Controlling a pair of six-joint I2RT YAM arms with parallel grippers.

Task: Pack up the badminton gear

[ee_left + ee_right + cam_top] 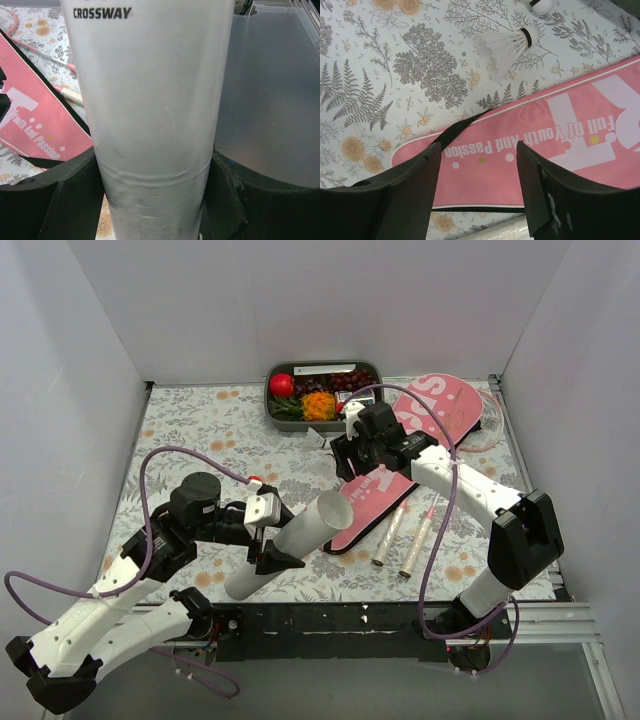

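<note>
the desk (180, 430) is covered by a pale cloth printed with leaves and flowers. the long pink bag (450, 410) lies slantwise on its right half, with the wide rounded end at the far right and the narrow end toward the near middle; white lettering and a black edge show on it. the white cardboard tube (300, 540) is held slanted in the air above the near middle of the desk, its open mouth toward the bag's narrow end and its other end toward the near edge. black print on it reads "crossway". the left pincer (270, 535) is clamped across the tube's middle, a dark finger pressed to each side. the two pink rackets lie right of the bag, their pale wrapped handles (400, 540) side by side near the front edge. a grey food tray (372, 367) stands at the far edge, just left of the bag's wide end. the right pincer (480, 165) hovers over the bag's narrow part with its jaws apart and nothing between them; whether it touches the bag cannot be told. a white shuttlecock (505, 46) lies on the cloth just beside the bag. a red ball (281, 385) sits in the tray's left corner.
</note>
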